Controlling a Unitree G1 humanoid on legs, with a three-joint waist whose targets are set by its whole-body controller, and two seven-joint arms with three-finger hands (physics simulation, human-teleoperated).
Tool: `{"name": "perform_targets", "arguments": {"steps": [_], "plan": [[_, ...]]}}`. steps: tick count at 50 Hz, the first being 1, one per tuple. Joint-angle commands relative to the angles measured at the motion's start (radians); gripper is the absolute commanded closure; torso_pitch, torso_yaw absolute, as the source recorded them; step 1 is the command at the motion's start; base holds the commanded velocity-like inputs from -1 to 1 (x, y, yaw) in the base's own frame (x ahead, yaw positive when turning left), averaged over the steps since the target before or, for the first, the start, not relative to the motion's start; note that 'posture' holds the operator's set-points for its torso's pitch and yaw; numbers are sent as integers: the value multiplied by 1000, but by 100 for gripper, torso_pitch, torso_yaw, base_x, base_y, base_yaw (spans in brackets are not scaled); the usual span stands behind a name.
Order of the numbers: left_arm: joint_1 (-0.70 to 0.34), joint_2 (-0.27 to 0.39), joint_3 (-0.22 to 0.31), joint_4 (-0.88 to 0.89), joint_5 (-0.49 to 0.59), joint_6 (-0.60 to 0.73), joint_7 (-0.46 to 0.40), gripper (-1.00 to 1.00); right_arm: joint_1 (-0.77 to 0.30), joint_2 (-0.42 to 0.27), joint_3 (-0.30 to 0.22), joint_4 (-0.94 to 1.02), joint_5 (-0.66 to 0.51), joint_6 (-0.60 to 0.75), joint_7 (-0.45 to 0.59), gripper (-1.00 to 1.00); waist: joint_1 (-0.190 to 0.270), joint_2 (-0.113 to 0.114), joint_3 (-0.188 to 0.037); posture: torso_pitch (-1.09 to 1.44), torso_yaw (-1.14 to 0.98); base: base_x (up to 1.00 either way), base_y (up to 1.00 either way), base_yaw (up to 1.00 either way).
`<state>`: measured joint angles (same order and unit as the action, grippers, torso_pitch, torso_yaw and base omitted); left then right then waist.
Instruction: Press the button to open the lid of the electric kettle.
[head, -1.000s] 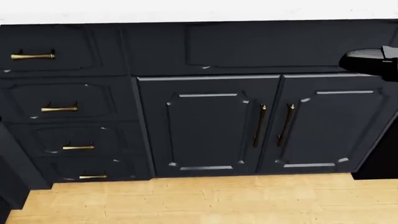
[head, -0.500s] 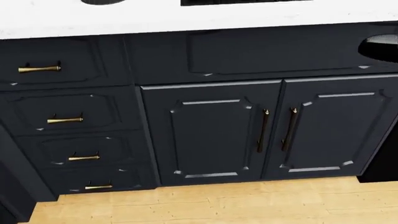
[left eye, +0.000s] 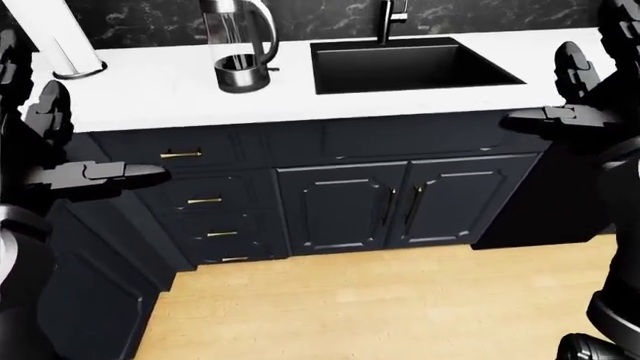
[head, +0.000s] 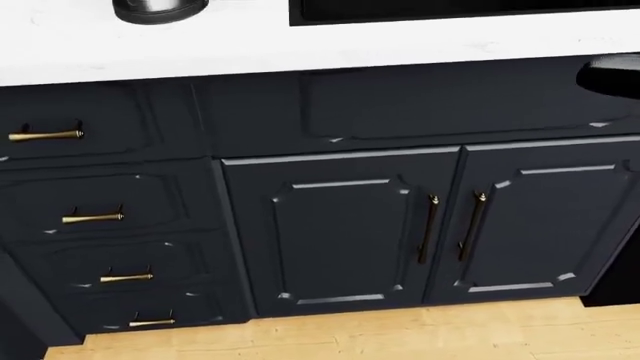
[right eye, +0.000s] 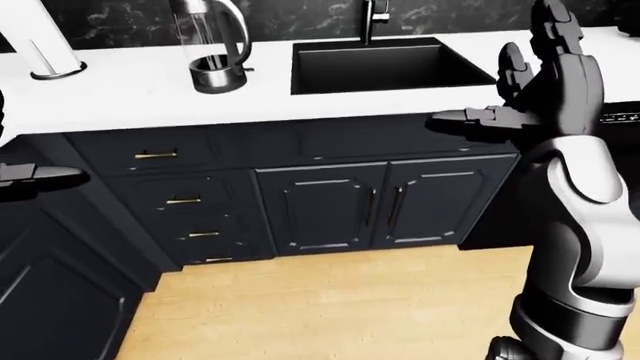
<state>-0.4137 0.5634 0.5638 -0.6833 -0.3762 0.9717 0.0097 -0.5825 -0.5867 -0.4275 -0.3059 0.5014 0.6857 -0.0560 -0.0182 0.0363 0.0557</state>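
The electric kettle (left eye: 237, 41), clear glass on a steel base with a curved handle, stands on the white counter (left eye: 160, 90) left of the sink; its top is cut off by the view's top edge, so lid and button do not show. Its base shows at the head view's top left (head: 158, 9). My left hand (left eye: 60, 142) is raised at the left edge, fingers spread, open and empty, far below and left of the kettle. My right hand (right eye: 525, 90) is raised at the right, fingers spread, open and empty, right of the sink.
A black sink (left eye: 410, 64) with a faucet (left eye: 393, 13) is set in the counter right of the kettle. A white paper-towel roll (left eye: 68, 41) stands at the left. Dark cabinets with brass handles (head: 430, 229) and drawers (head: 92, 217) stand below. The floor is light wood (left eye: 380, 300).
The head view has tilted upward: the cabinets slid down in the picture, and the white counter, kettle base and sink edge came into view at the top.
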Motion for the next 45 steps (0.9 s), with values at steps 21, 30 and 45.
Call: {"name": "perform_targets", "arguments": {"steps": [21,30,45], "plan": [[-35,40,35,-7,-68,8,51,-100,-45,-35,-7,-26,43,8,-20,-100,13,-75,-25,0,0,27,20,0],[-36,51,44,-1,-100,15,75,-100,-48,-41,-12,-23,67,19,-33,-100,12,41,-27,0,0,27,30,0],[-31,62,48,6,-142,14,106,-100,-48,-50,-14,-22,92,32,-46,-100,17,-87,-36,0,0,23,38,0]]}}
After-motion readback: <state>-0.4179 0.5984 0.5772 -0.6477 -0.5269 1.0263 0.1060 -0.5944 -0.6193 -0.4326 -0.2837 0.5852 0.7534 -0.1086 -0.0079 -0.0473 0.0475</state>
